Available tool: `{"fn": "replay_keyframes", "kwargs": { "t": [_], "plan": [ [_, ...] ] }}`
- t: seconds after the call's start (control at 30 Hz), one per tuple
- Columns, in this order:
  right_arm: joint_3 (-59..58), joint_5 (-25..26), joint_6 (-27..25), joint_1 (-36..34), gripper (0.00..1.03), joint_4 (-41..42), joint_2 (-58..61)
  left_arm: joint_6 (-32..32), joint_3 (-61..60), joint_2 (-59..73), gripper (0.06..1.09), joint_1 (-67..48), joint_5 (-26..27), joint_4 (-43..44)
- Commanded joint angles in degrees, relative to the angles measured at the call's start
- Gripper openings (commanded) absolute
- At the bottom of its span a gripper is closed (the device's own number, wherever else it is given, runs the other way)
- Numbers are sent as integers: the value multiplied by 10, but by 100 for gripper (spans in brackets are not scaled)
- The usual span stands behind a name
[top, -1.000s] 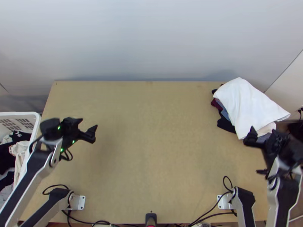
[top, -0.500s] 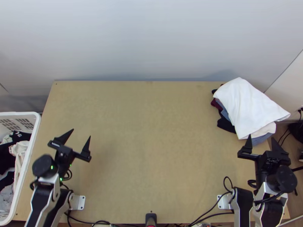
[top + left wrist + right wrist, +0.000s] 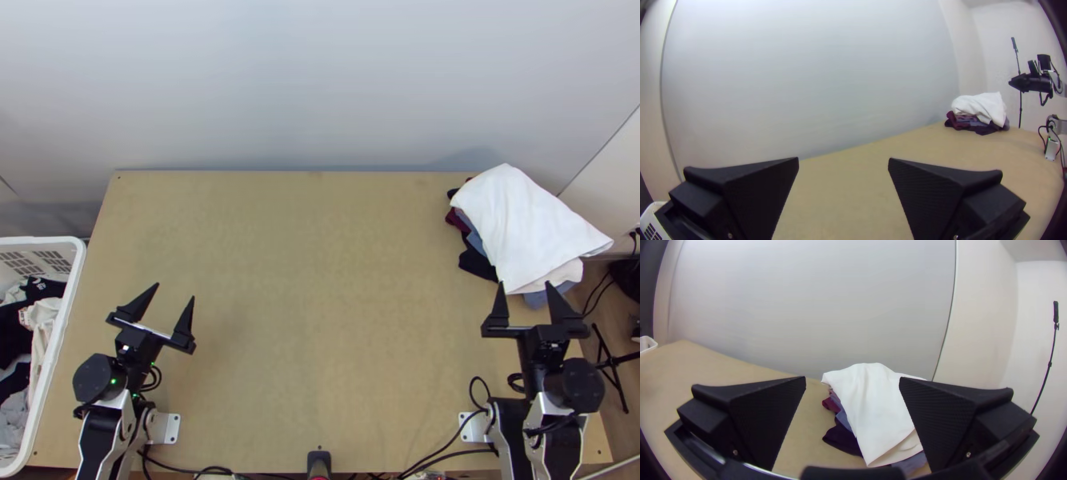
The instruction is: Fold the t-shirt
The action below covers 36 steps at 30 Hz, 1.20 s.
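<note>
A white cloth [image 3: 524, 224] lies folded on top of a stack of darker garments [image 3: 478, 262] at the table's far right corner; I cannot tell which piece is the t-shirt. My left gripper [image 3: 166, 296] stands open over the table's left part, nothing between its fingers. In the left wrist view that gripper [image 3: 843, 162] shows its fingers wide apart, with the white cloth [image 3: 981, 106] far off. My right gripper [image 3: 524, 290] is open just on the near side of the stack. In the right wrist view, the white cloth [image 3: 875, 413] appears beyond the open right gripper [image 3: 852, 381].
A white basket [image 3: 62, 332] holding black and white clothes stands at the table's left edge. The bare tabletop [image 3: 320, 280] stretches between the arms. Cables [image 3: 440, 440] run along the near edge, and a black stand [image 3: 612, 364] is on the floor at the right.
Both arms have drawn back toward the near edge. The left gripper has turned to point up the picture, while the right one has moved left, away from the right edge. The garments have not moved.
</note>
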Motion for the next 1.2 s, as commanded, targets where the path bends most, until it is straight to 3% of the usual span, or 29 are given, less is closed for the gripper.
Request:
{"fn": "replay_keyframes", "kwargs": {
  "t": [0.0, 0.27, 0.53, 0.97, 1.03, 1.1, 1.17],
  "plan": [
    [-60, 5, -14, 17, 98, 14, -30, -37, -12, -14, 104, -4, 15, -15],
    [-123, 6, -17, 47, 98, 38, -30, -13, -15, -13, 104, -10, 18, -33],
    [-128, 5, -29, -30, 98, 12, -26, -13, -15, -11, 104, -14, 17, -35],
    [-127, 5, -29, -76, 98, 7, -28, -16, -15, -12, 104, -15, 16, -34],
    [-127, 5, -41, -117, 98, 7, -28, -16, -16, -12, 104, -15, 15, -34],
    [-127, 5, -107, -153, 98, 7, -28, -17, -16, -12, 104, -15, 15, -34],
    [-127, 5, -126, -182, 98, 7, -28, -17, -16, -12, 104, -15, 15, -34]
  ]
}}
